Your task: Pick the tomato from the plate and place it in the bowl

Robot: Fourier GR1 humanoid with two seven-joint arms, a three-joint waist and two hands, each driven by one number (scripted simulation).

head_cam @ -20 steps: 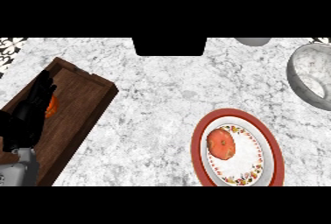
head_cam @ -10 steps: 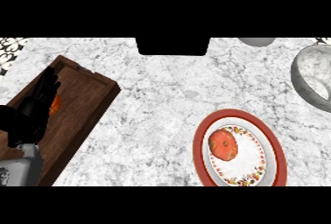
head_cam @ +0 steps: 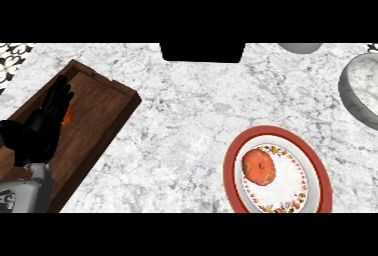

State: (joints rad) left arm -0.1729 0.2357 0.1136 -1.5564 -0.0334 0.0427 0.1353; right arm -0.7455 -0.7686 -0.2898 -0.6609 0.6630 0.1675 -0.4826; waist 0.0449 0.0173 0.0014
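The tomato (head_cam: pixel 259 165) lay on the left half of the red-rimmed plate (head_cam: pixel 235 150), untouched, with the grey bowl (head_cam: pixel 354 97) well beyond the plate toward the far right and partly cut off at the edge. My left robot hand (head_cam: pixel 40 130) hung far to the plate's left, over a dark wooden tray (head_cam: pixel 103 107), its fingers straight and close together, pinching nothing; something orange showed behind those fingers, too hidden to name. My right robot hand showed nowhere. I judged the tomato to be light, smooth-skinned and a little soft, round enough to roll on the plate's glazed face if nudged from one side. I reckoned the sound hold was across its widest part, thumb on one flank and fingers on the other, closing gently so the skin did not bruise or slip away.
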